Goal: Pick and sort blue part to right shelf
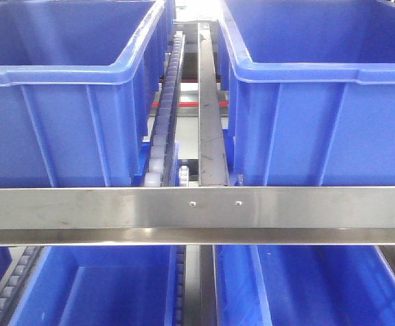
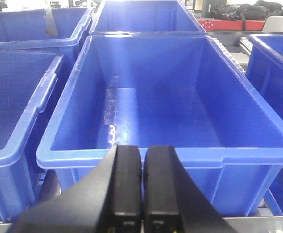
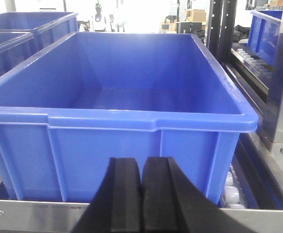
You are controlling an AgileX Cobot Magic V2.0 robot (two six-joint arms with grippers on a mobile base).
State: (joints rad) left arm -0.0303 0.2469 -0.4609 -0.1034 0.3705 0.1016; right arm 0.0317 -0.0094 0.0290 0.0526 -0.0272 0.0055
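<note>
Both hands closed and empty: left hand [image 2: 142, 187] and right hand [image 3: 142, 194] each face an open-topped blue plastic bin [image 3: 117, 119] on the stainless-steel tiered shelf [image 1: 197, 207]; small blue bottle-shaped part not visible in any view (bins look empty); best to locate it before reaching; bin floors partly hidden behind front walls.

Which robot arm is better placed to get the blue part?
Neither, yet. The left gripper and right gripper are both shut and holding nothing, each facing a bin, with no blue part visible.
</note>
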